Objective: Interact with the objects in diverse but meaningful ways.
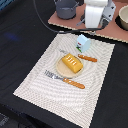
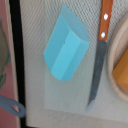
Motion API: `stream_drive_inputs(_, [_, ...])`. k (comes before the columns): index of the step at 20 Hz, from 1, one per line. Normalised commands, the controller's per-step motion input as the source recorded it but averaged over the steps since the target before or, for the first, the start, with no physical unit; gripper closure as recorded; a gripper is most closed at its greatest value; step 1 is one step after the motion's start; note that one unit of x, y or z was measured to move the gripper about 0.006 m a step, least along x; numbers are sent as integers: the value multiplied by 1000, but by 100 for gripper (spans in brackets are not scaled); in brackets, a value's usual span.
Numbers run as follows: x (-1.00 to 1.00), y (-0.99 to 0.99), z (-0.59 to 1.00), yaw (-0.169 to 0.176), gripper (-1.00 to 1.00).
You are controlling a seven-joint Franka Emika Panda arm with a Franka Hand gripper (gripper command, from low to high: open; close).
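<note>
Arm hangs over far edge of placemat (image 1: 35,75), straight above pale blue-white carton (image 1: 83,43), likely lining up grasp. Carton sits just beyond tan round plate (image 1: 60,69), which carries ridged yellow-orange block (image 1: 71,62). Orange-handled knife (image 2: 99,55) lies between carton and plate. Tool's fingertips out of both views; spread or pressed, cannot tell.

Item: white, boxy gripper housing of the Panda arm (image 1: 98,14). We find it at the top edge of the exterior view, right of centre, cropped by the frame. We see dark cabling looping beside it. Its fingers point downward, but their tips are blurred and we cannot judge their spacing. Our wrist view shows no fingers.
</note>
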Motion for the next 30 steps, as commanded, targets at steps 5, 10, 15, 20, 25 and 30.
stream_drive_inputs(5, [-187, 89, -229, 170, -100])
stream_drive_inputs(10, [-25, 41, -384, 80, -100])
stream_drive_inputs(15, [2, 22, -409, 69, -100])
stream_drive_inputs(20, [-81, 79, -454, 75, -100])
stream_drive_inputs(25, [-173, 90, -456, 90, -100])
stream_drive_inputs(30, [-189, 54, -442, 91, 100])
